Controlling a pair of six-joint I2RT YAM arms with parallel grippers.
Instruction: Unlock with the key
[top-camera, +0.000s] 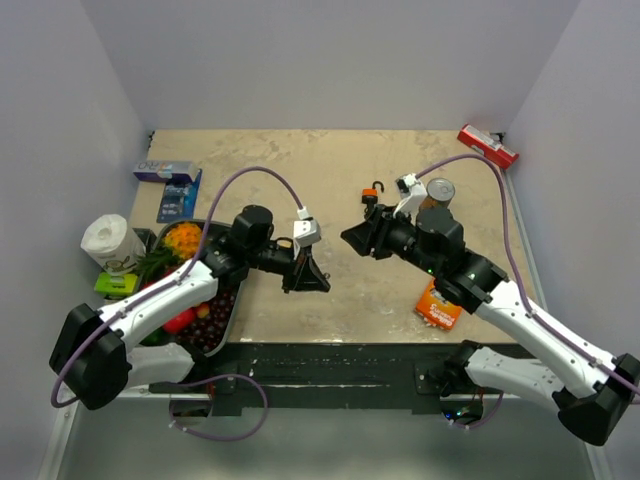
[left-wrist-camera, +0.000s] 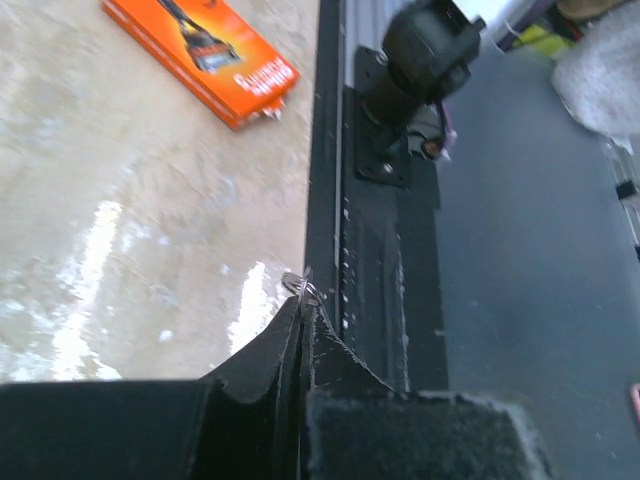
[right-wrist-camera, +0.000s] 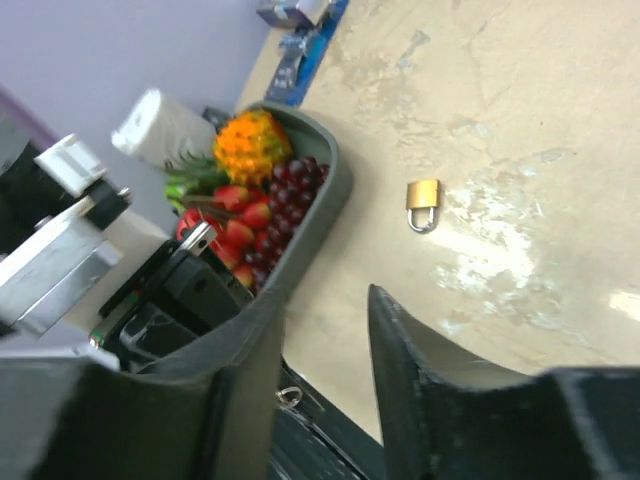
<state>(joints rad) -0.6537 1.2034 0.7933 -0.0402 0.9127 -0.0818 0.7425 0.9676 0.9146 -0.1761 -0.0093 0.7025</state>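
Note:
My left gripper (top-camera: 308, 278) (left-wrist-camera: 303, 300) is shut, its tips raised over the table's front edge. A small metal ring (left-wrist-camera: 302, 288) (right-wrist-camera: 288, 396) sticks out from between its fingertips. The key's black head and blade are hidden in the grip. My right gripper (top-camera: 352, 238) (right-wrist-camera: 325, 295) stands open with nothing between its fingers, just right of the left one. A small brass padlock (right-wrist-camera: 423, 204) lies flat on the table, shackle closed, beyond the right fingers. An orange and black thing with a black hook sits further back.
A grey tray (right-wrist-camera: 335, 170) (top-camera: 228, 318) of fruit and vegetables stands at the left. An orange packet (top-camera: 438, 305) (left-wrist-camera: 200, 55) lies front right, a can (top-camera: 440, 190) and a red box (top-camera: 488, 146) at the back right. Paper roll (top-camera: 110, 243) and blue pack (top-camera: 168, 185) sit far left.

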